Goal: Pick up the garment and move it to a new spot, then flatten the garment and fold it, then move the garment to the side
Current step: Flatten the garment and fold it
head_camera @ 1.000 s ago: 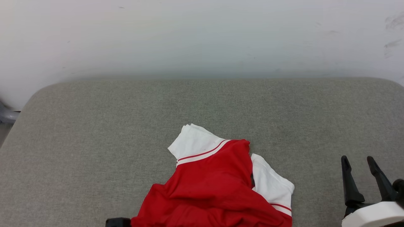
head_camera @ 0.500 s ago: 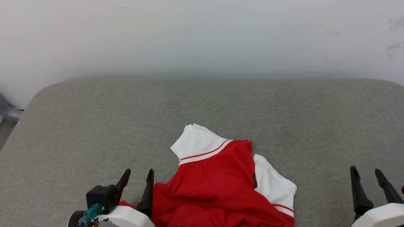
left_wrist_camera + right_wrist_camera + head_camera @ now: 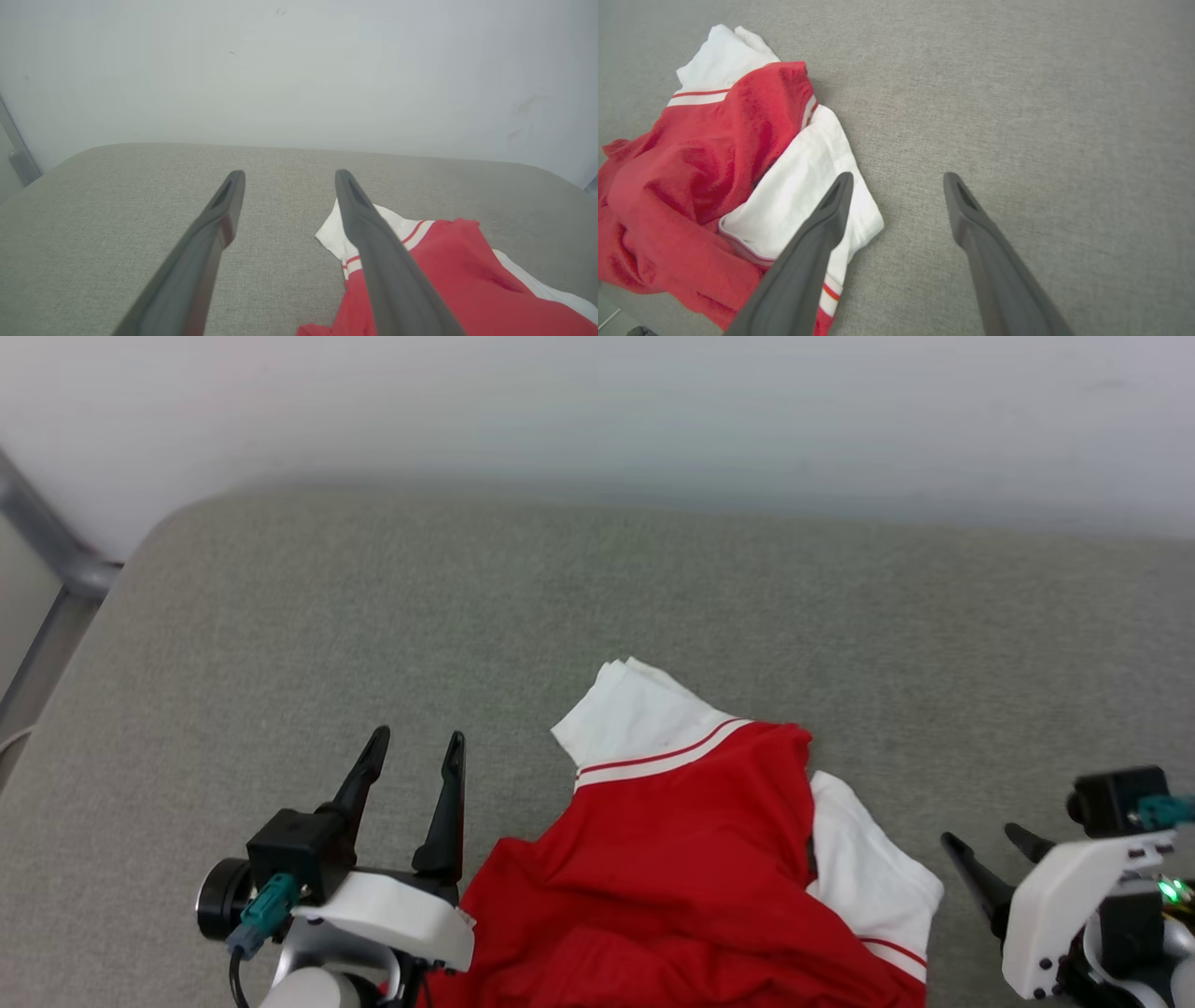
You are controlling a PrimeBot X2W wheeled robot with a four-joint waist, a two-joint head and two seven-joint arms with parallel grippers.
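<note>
The garment (image 3: 691,859) lies crumpled on the grey cushioned surface (image 3: 597,607) near its front edge, red body bunched with one white sleeve pointing away and another folded on its right. My left gripper (image 3: 415,739) stands open just left of the cloth, nothing between its fingers. In the left wrist view, the garment (image 3: 448,284) lies to the right of the open left gripper (image 3: 286,173). My right gripper (image 3: 988,840) is open at the lower right, apart from the white sleeve. From the right wrist, the garment (image 3: 710,154) sits left of the open right gripper (image 3: 896,176).
A pale wall (image 3: 597,411) rises behind the surface. A grey metal rail (image 3: 47,569) runs past the surface's rounded left corner. Bare grey fabric stretches beyond and to both sides of the garment.
My left gripper has risen into view beside the garment. The camera has tilted and shifted, so the whole scene sits differently. The garment lies as before.
</note>
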